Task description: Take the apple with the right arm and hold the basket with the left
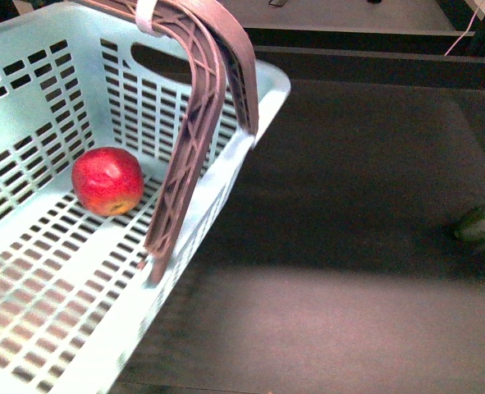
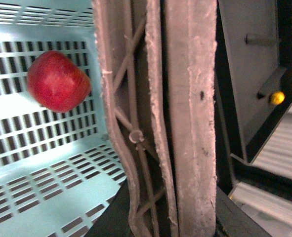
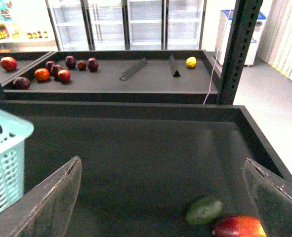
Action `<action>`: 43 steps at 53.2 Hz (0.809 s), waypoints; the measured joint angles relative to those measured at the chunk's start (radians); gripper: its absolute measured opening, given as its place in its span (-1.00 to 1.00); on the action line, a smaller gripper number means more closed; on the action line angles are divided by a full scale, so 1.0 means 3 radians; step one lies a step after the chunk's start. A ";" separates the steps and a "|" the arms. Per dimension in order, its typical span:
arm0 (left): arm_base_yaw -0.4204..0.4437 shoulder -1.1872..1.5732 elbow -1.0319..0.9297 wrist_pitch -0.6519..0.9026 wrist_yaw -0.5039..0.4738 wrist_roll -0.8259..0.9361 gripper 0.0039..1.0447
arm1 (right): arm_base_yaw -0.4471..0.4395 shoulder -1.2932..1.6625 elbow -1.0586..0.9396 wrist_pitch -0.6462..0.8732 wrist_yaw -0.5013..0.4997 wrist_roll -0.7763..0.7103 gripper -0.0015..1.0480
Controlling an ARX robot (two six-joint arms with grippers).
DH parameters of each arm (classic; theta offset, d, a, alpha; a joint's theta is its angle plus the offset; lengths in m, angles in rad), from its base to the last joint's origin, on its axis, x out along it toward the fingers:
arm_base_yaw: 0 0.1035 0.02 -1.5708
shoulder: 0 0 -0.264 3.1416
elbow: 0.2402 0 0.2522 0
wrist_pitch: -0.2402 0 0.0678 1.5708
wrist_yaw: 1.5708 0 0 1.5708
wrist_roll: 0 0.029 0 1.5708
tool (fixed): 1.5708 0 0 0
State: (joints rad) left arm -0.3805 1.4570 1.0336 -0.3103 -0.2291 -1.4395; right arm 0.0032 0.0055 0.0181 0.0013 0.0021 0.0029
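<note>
Where the apple (image 1: 107,180) lies: on the slotted floor of the basket (image 1: 53,33), near its far wall, left of the handles.
Handles (image 1: 205,123): brown, ribbed, raised together; white tie (image 1: 146,12) at the top.
Left gripper (image 2: 133,118): clamped on the handles, one pad (image 2: 187,123) flat against them.
Right gripper (image 3: 161,168): spread wide, empty, over the dark shelf (image 3: 136,148).
Green fruit (image 3: 204,210): on the shelf, near right, well apart from the basket; red-yellow fruit (image 3: 239,227) just beside it.
Done, by judgement: apple in, basket held.
Left, by judgement: little, unless the red-yellow fruit is wanted too.
</note>
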 joint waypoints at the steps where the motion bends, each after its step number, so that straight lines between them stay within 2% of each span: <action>1: 0.0064 0.0015 -0.0023 0.0052 0.0031 -0.0088 -0.67 | 0.0000 0.0000 0.0000 0.0000 0.0001 0.0000 0.83; 8: 0.0437 0.0169 -0.0058 0.0369 0.0112 -0.0385 -0.67 | 0.0000 0.0000 0.0000 0.0000 0.0000 0.0000 0.83; 19: 0.0802 0.0568 0.0089 0.0618 0.0165 -0.0305 -0.67 | 0.0000 0.0000 0.0000 0.0000 0.0000 0.0000 0.83; 30: 0.0947 0.0970 0.0234 0.0833 0.0431 -0.0100 -0.67 | 0.0000 -0.0001 0.0000 0.0000 0.0001 0.0000 0.83; 43: 0.1019 0.1152 0.0195 0.1011 0.0478 -0.0128 -0.67 | 0.0000 -0.0001 0.0000 0.0000 0.0000 0.0000 0.83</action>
State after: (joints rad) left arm -0.0750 1.8027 1.0920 -0.0071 -0.0856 -1.4780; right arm 0.0032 0.0051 0.0181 0.0013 0.0021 0.0029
